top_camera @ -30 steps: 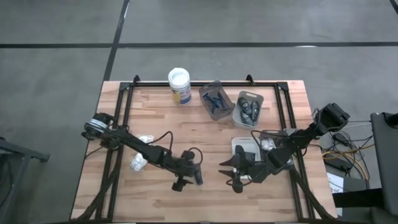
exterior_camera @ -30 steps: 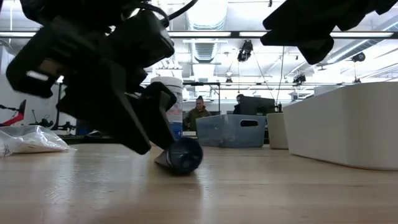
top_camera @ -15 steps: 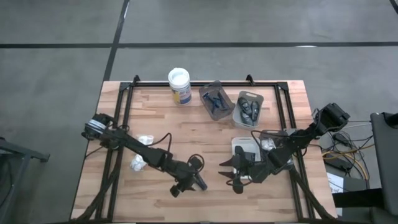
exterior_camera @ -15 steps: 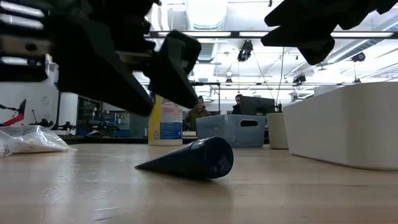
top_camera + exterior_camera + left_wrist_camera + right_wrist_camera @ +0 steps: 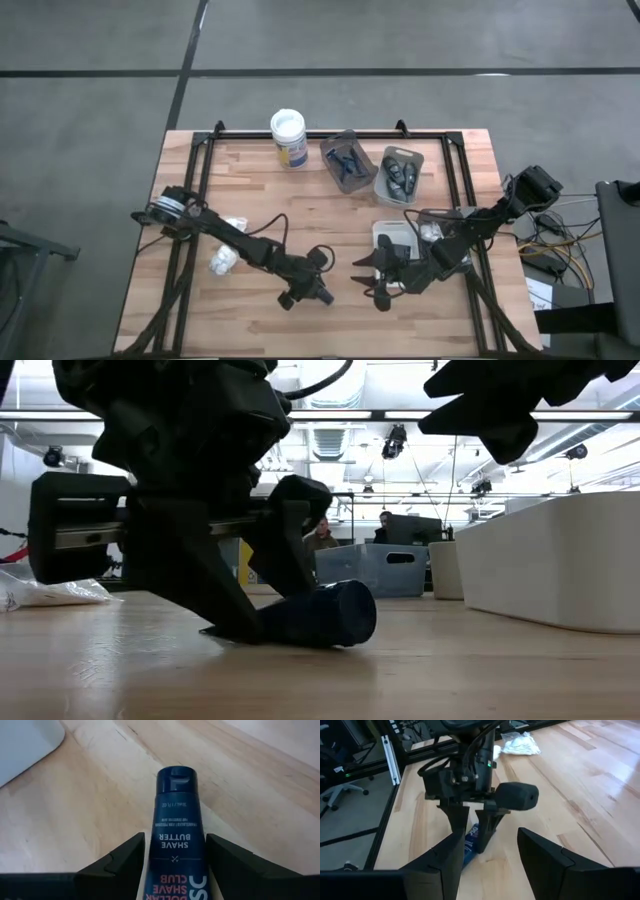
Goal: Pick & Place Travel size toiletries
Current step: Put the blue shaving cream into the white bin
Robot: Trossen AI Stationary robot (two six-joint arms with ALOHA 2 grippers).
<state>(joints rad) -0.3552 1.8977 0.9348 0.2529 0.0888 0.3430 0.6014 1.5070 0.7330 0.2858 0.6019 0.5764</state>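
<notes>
A small dark blue tube [image 5: 176, 820] with a "Shave Butter" label lies flat on the wooden table [image 5: 300, 215], also showing as the tube [image 5: 325, 615] in the low view. My left gripper [image 5: 305, 293] is lowered over it from above, open, one finger along each long side and the cap end [image 5: 175, 779] sticking out past the fingertips. My right gripper [image 5: 375, 283] hovers open just right of the tube, holding nothing. Two white lumpy packets [image 5: 222, 262] lie to the left. Blue razors [image 5: 345, 160] and dark oval bottles [image 5: 400, 172] sit in the far trays. My left gripper has its fingers [image 5: 127, 860] close against both long sides of the tube, along its length. I cannot tell whether they touch it. The tube lies flat on the table.
A white-lidded tub [image 5: 288, 137] stands at the far edge. A white tray [image 5: 392, 238] sits under my right arm and shows as the tall white wall [image 5: 560, 560] in the low view. People sit in the room beyond the table [image 5: 320, 540].
My left gripper moved toward the near edge, rose off the tube, then came down again with a finger on each side of it. The tube turned about on the table, from cap toward the low camera to lying sideways, cap to the right.
</notes>
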